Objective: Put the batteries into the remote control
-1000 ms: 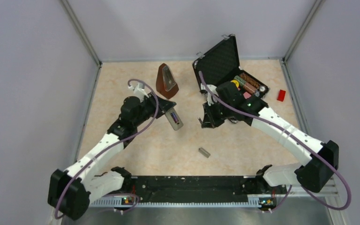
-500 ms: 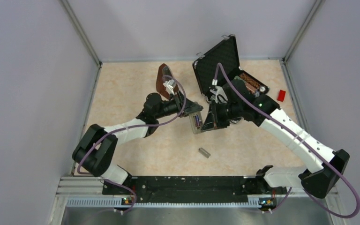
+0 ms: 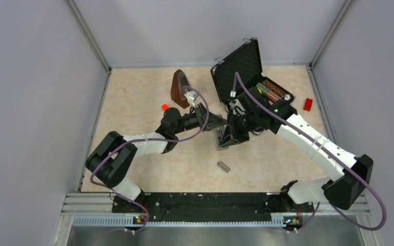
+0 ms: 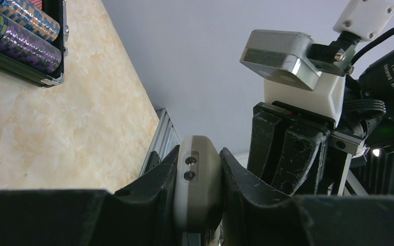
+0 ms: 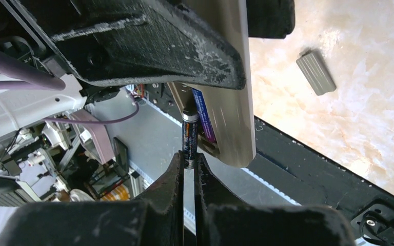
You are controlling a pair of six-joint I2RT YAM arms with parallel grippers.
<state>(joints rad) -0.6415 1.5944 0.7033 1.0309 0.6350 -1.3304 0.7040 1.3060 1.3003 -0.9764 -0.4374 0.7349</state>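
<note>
Half done: left gripper [image 4: 198,161] clamps remote control [image 5: 231,102] w/ purple battery [image 5: 203,120] in; right gripper [image 5: 189,166] pinches 2nd battery [image 5: 189,136] beside it, uninserted.

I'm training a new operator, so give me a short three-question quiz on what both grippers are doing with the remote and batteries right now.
1. True or false: the left gripper is shut on the slim grey rectangular remote control.
2. The right gripper pinches: A) a dark cylindrical battery, B) the small flat grey cover piece, C) a red block?
3. Fill in: the bluish-purple cylindrical battery lies inside the remote's ____.
Key: 1 true; 2 A; 3 compartment.
</note>
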